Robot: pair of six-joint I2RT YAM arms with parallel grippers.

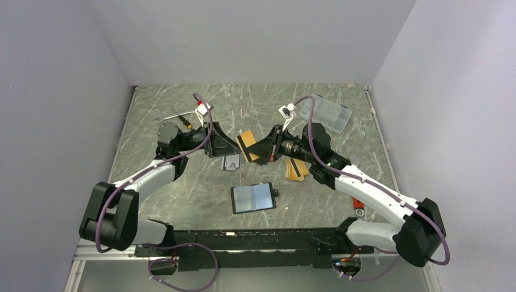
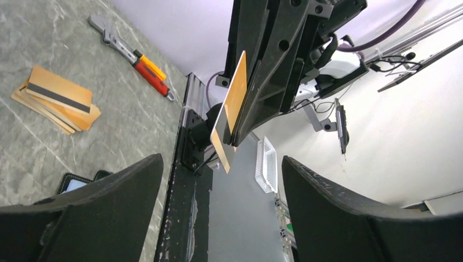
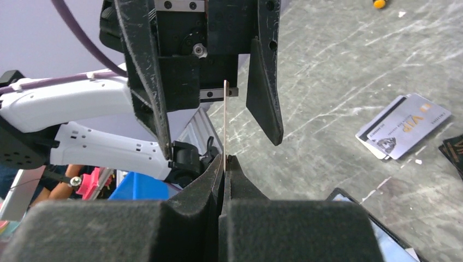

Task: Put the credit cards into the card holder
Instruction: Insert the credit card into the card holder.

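My right gripper [image 1: 263, 150] is shut on an orange-tan credit card [image 1: 246, 146] and holds it in the air above mid-table. In the right wrist view the card [image 3: 225, 120] stands edge-on, pinched between the pads. My left gripper [image 1: 230, 146] faces it, open. Its fingers [image 3: 147, 82] stand on either side of the card's far end, apart from it. The left wrist view shows the card [image 2: 235, 109] tilted just beyond its own open gripper [image 2: 221, 161]. More credit cards [image 1: 296, 169] lie stacked on the table. The card holder [image 1: 252, 198] lies open, pale blue inside up, near the front.
Grey VIP cards [image 1: 230, 162] lie under the left gripper, also in the right wrist view [image 3: 404, 125]. A clear plastic box [image 1: 328, 114] sits at the back right. A wrench and a screwdriver [image 1: 173, 118] lie at the back left. A red-handled tool [image 1: 358, 207] is near the right arm.
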